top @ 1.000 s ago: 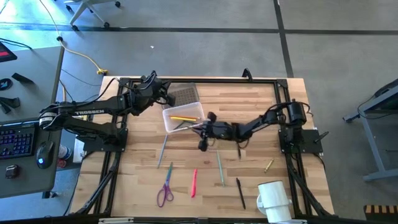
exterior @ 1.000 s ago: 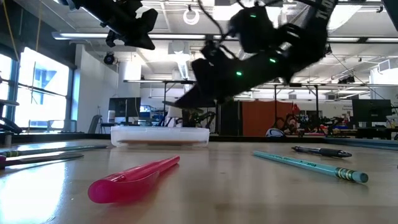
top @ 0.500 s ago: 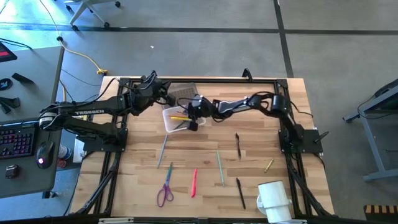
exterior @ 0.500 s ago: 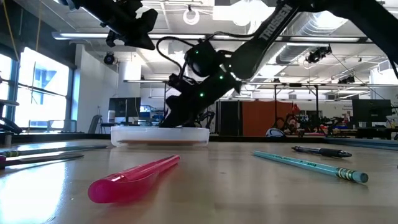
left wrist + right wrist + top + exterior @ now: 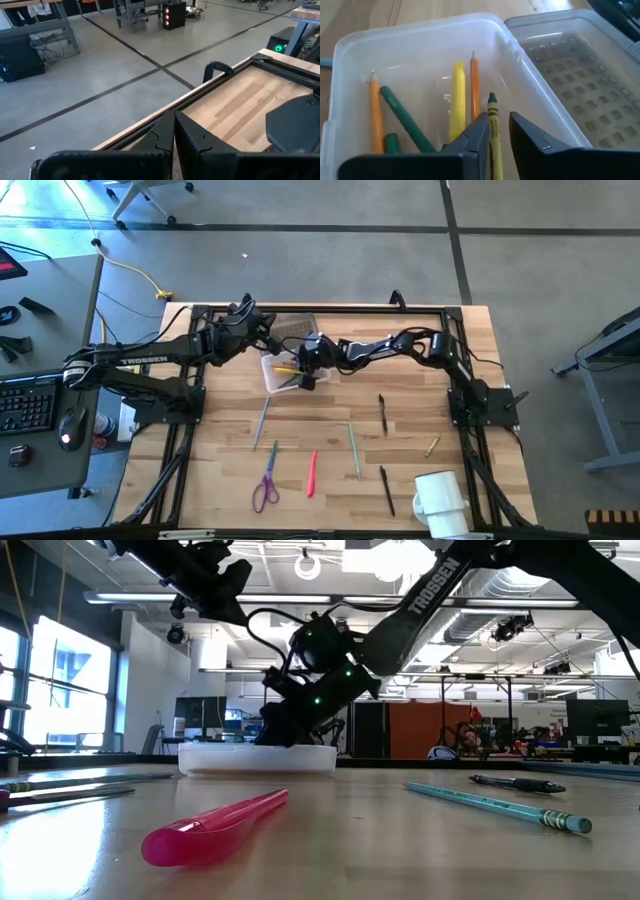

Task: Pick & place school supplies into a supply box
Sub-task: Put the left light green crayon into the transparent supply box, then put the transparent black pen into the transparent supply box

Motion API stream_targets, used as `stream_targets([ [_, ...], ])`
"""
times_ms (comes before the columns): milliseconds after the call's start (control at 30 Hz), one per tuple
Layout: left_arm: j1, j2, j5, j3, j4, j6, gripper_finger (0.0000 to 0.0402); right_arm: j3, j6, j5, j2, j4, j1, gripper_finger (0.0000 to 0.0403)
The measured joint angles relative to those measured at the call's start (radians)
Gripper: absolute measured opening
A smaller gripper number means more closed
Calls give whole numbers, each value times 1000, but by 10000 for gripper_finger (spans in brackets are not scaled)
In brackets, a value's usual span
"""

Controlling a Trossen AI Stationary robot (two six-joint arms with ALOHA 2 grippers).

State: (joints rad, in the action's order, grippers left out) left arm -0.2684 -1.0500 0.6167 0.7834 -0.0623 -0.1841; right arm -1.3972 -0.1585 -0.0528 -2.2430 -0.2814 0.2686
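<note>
Right gripper over clear supply box, fingers slightly parted around yellow-green crayon, grip uncertain, left gripper clenched, empty, near table's far edge.

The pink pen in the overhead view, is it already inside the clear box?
No, the pink pen lies on the bare wooden table, well apart from the clear box.

The clear supply box held pencils; pink pen and purple scissors lay on the table.
</note>
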Motion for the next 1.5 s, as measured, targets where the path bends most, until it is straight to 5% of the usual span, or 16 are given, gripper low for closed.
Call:
stream_targets([
  [200, 0, 0, 1, 0, 1, 0, 46, -13, 0, 46, 55, 66, -20, 92],
  [400, 0, 0, 1, 0, -1, 0, 46, -18, 68, 206, 207, 203, -76, 105],
  [800, 0, 0, -5, 0, 0, 34, 46, -14, 649, 474, 424, 923, -277, 108],
  [1167, 0, 0, -7, 0, -1, 34, 46, -12, 1226, 255, 417, 1360, -426, 108],
  [1333, 0, 0, -7, 0, -1, 34, 46, -12, 1337, 104, 417, 1512, -470, 108],
  [1500, 0, 0, -8, 0, 0, 32, 46, -11, 1408, 109, 416, 1509, -500, 108],
])
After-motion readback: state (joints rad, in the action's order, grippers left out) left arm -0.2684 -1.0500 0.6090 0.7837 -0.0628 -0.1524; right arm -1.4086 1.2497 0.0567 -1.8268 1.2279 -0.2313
